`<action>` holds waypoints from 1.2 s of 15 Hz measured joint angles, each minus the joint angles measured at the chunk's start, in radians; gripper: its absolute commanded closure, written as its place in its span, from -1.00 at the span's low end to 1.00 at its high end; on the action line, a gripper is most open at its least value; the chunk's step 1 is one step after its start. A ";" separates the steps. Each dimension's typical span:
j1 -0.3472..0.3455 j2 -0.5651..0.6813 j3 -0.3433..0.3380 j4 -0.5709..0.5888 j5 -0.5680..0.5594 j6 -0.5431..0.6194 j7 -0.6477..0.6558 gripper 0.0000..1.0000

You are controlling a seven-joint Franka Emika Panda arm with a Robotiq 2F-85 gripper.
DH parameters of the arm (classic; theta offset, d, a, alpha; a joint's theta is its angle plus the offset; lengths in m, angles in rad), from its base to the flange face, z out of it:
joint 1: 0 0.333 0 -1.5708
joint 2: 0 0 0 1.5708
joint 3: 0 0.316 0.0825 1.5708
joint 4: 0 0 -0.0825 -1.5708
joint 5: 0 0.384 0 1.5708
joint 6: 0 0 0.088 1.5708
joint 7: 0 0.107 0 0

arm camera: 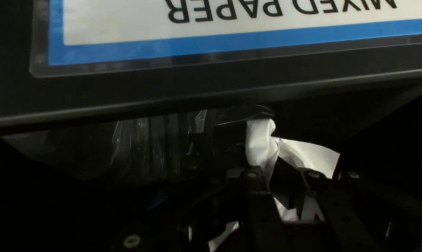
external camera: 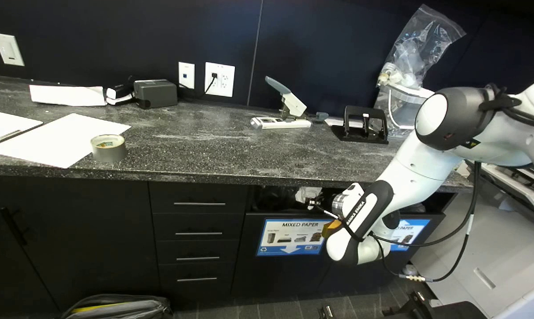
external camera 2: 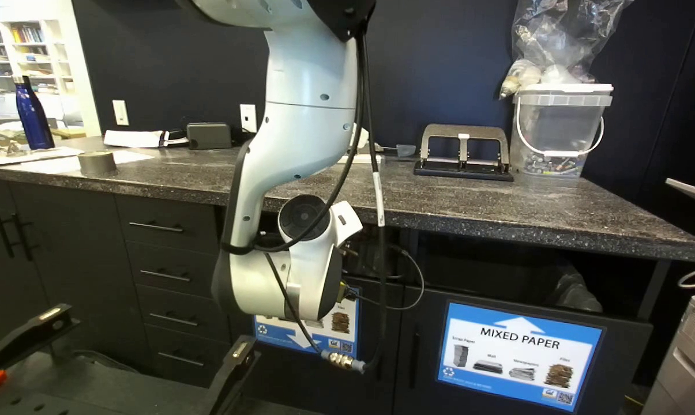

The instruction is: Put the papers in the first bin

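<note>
In an exterior view, the end effector (external camera: 312, 203) reaches the opening of the bin (external camera: 275, 215) beneath the bench (external camera: 213, 148), crumpled paper (external camera: 307, 193) at its tip. In an exterior view, the arm (external camera 2: 301, 144) mostly hides it. In the wrist view, close-set fingers (arm camera: 254, 181) pinch the paper near clear plastic (arm camera: 147, 147).

An office, it seems: a stapler (external camera: 293, 106) and a hole punch (external camera 2: 463, 132) on the worktop (external camera: 196, 153), MIXED PAPER signs (external camera 2: 517, 356) below, bookshelves (external camera 2: 52, 27) in the background
</note>
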 measured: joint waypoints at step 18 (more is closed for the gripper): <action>-0.008 0.085 0.019 0.161 0.005 -0.111 0.061 -0.98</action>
